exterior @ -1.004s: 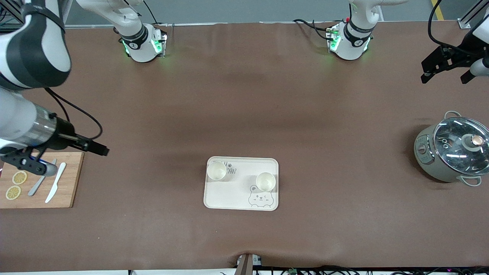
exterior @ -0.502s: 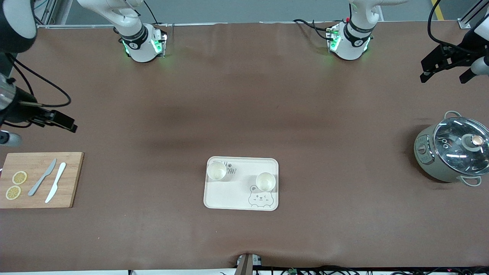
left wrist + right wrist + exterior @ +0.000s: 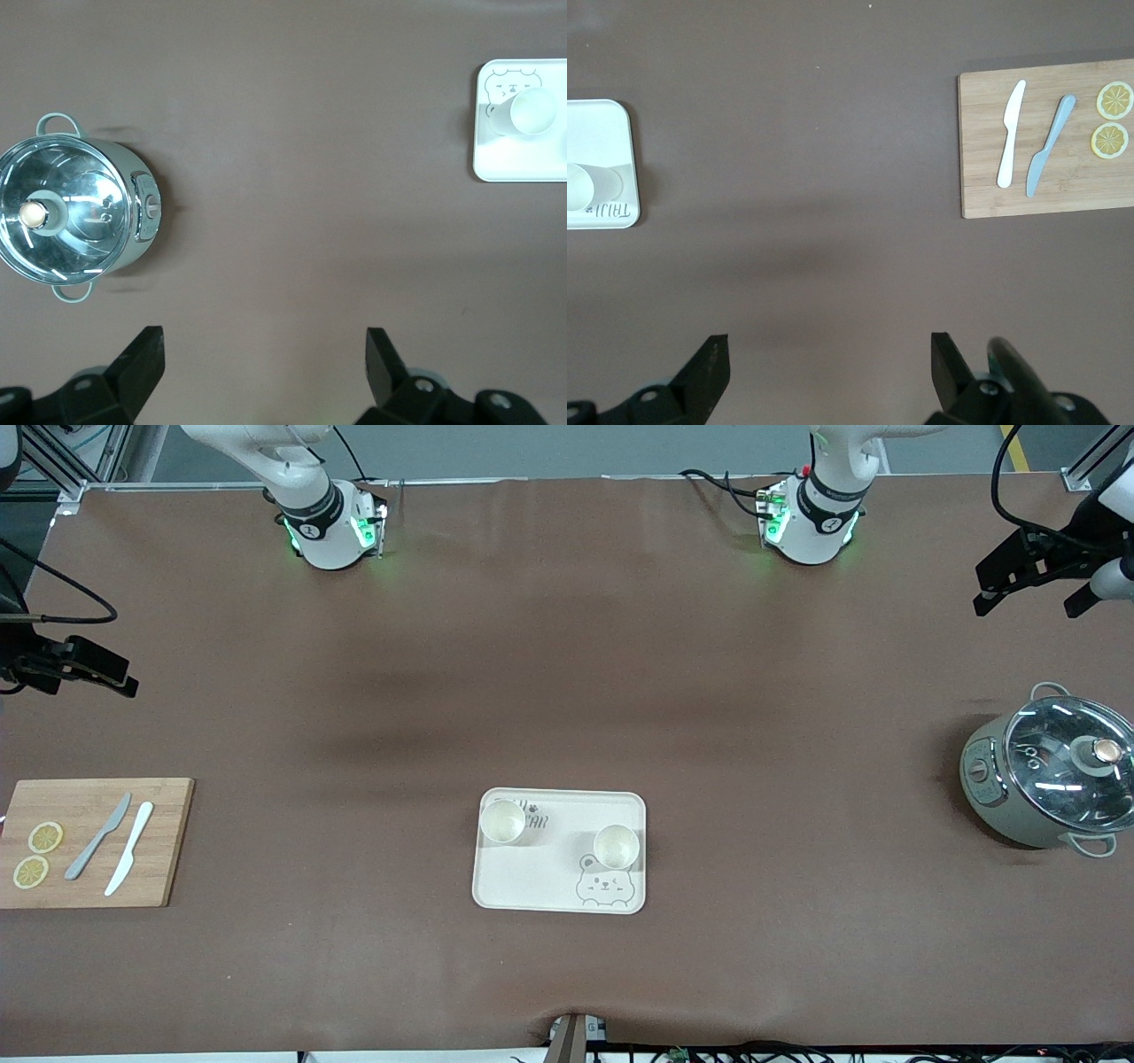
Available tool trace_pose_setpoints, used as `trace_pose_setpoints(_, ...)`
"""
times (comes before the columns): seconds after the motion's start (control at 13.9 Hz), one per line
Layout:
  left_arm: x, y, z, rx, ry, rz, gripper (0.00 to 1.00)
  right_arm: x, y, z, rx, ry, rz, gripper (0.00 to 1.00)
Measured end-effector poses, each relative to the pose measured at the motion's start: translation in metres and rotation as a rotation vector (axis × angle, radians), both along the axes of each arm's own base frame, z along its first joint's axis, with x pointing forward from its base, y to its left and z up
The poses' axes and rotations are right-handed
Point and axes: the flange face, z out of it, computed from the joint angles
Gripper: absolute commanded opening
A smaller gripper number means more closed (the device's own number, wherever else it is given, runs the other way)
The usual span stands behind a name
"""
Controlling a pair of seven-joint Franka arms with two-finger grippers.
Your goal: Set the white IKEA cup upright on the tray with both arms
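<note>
Left gripper (image 3: 1032, 589) wide open, right gripper (image 3: 84, 669) likewise, both empty

Both white jointed robot arms are raised and drawn back toward opposite ends of the brown table. The black two-finger left gripper (image 3: 1032, 596) hangs above the table edge at the left arm's end, fingers spread wide and empty. The black two-finger right gripper (image 3: 84, 669) hangs above the edge at the right arm's end, fingers (image 3: 709, 372) likewise spread wide, gripping nothing.
</note>
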Motion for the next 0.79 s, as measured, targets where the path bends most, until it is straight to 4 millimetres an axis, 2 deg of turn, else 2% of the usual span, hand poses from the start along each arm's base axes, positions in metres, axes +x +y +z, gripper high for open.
trace_pose_setpoints(0.22, 0.002, 0.01, -0.002, 0.0, 0.004, 0.019, 1.0, 0.0, -0.002, -0.002, 0.0, 0.004, -0.003, 1.0)
trace_pose_setpoints(0.57, -0.002, 0.009, -0.002, 0.002, 0.033, 0.018, 1.0, -0.005, -0.03, -0.001, 0.007, 0.013, 0.11, 1.0)
trace_pose_setpoints(0.79, -0.005, 0.01, -0.003, 0.004, 0.048, 0.02, 1.0, -0.012, -0.032, 0.008, 0.005, -0.01, 0.124, 1.0)
